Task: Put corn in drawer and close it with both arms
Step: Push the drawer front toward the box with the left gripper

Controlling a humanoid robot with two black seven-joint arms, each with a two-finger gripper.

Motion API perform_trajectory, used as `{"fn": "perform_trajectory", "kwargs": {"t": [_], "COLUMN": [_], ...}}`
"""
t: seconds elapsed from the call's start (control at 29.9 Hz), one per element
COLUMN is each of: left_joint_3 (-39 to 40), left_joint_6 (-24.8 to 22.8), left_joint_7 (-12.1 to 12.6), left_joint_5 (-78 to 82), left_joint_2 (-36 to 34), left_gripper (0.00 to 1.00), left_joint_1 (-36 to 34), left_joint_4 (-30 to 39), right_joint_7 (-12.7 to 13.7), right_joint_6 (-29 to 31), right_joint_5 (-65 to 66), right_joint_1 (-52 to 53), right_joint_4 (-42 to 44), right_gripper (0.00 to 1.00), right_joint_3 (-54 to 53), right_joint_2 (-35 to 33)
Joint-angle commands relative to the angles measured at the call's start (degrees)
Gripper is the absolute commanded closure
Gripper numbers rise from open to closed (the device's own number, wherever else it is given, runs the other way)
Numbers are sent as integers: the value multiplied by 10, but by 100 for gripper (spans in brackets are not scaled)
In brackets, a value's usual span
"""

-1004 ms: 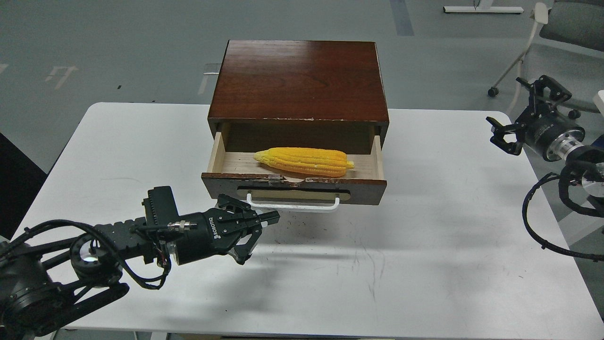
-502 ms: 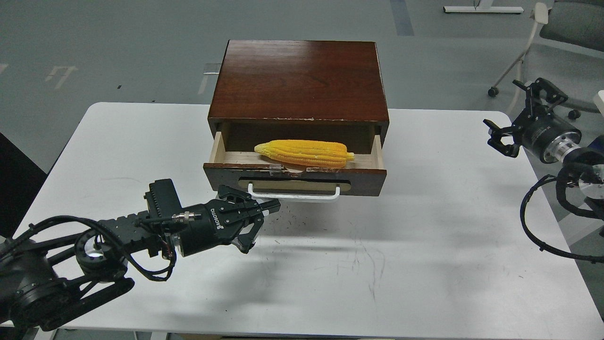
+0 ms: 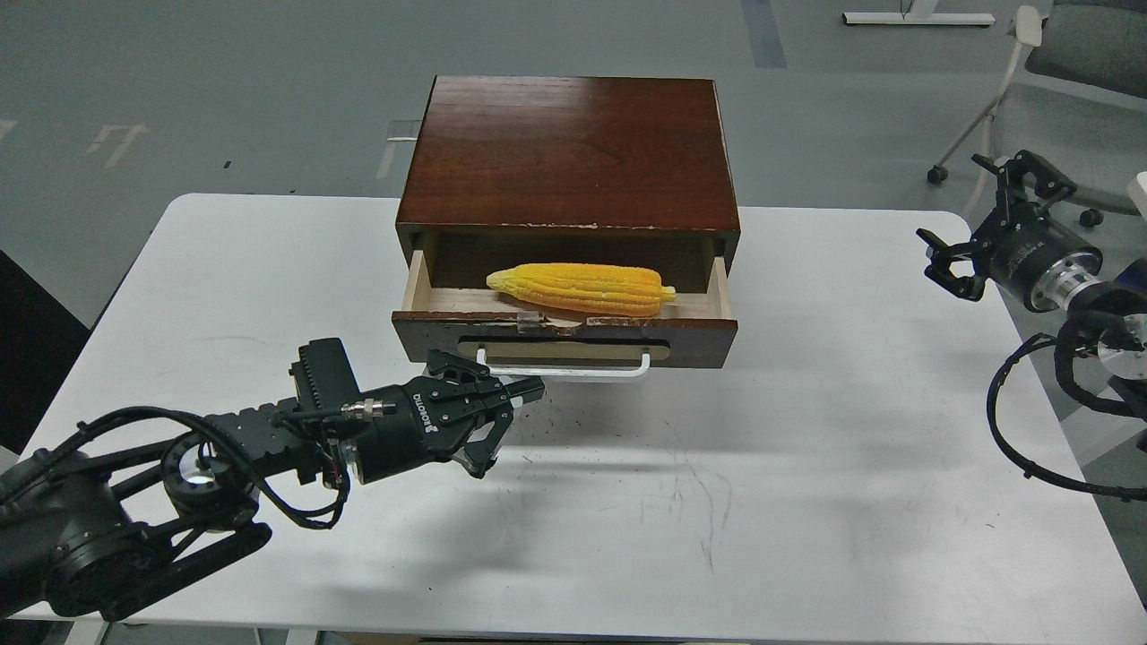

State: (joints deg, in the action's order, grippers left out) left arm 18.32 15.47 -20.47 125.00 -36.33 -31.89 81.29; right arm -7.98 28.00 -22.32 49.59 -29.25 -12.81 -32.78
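The corn (image 3: pixel 581 288) lies inside the half-open drawer (image 3: pixel 564 339) near the table's far edge, so the left gripper (image 3: pixel 515 399), fingers pressed together, meets its handle (image 3: pixel 563 369) to push, while the right gripper (image 3: pixel 972 242) hangs spread at the right edge.

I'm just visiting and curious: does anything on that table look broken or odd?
Yes. The drawer has a chipped top front edge, with pale wood showing through the dark finish above the handle. The corn lies inside it, undamaged.
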Motion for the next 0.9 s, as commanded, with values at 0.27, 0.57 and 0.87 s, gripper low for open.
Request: {"fn": "perform_trajectory", "kwargs": {"t": [0.27,0.57,0.87], "left_joint_3": [1,2,14], "left_joint_6": [0,0,0], "left_joint_7": [1,1,0], "left_joint_5": [0,0,0], "left_joint_2": [19,47,56], "left_gripper": [100,100,100], "left_joint_1": [-11,-23,-42], "left_joint_4": [-23,-50,-74], "right_joint_7": [0,0,0], "right_joint_6": [0,0,0], "right_joint_5": [0,0,0], "right_joint_1": [-1,-2,-3], "right_joint_4": [1,2,2], "right_gripper": [0,0,0], "right_joint_3": [0,1,1], "right_joint_2": [-1,-1,0]}}
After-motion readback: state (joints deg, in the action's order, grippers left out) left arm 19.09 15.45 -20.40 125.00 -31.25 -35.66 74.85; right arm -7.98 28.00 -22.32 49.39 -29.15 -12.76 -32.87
